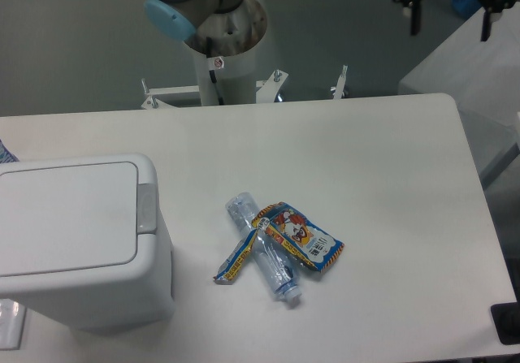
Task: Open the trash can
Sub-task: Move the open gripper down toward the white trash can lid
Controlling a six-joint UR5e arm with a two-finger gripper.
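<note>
The trash can is a large boxy white bin at the table's near left corner. Its flat lid lies closed, and a small grey latch tab sits at the lid's right edge. My gripper hangs at the top right of the view, high above the table's far right corner and far from the trash can. Its two dark fingers point down, spread wide apart, with nothing between them.
A clear plastic bottle lies mid-table with a colourful snack wrapper and a yellow-edged wrapper across it. The arm's base column stands behind the far table edge. A white box sits at far right.
</note>
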